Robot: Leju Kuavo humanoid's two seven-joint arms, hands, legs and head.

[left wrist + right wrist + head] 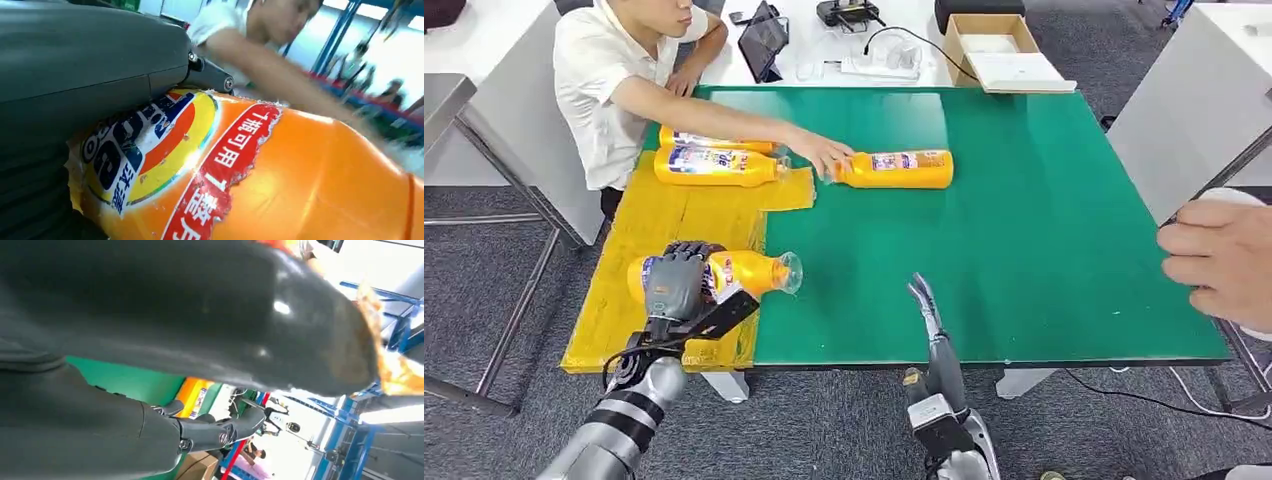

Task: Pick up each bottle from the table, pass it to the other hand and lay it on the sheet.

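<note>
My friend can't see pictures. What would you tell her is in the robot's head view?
The left robot hand grips an orange bottle lying at the edge of a yellow sheet on a green table. A person's hand touches another bottle on the green, two more bottles lie on the sheet, and the right robot hand hovers empty.

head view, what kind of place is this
Probably a robot lab or test workshop: a green table staged with orange bottles, a desk behind with a tablet and power strip, and grey carpet.

Four orange bottles on sides: three (714,275) (719,166) (716,141) on yellow sheet (654,225), one (899,169) on green mat.
</note>
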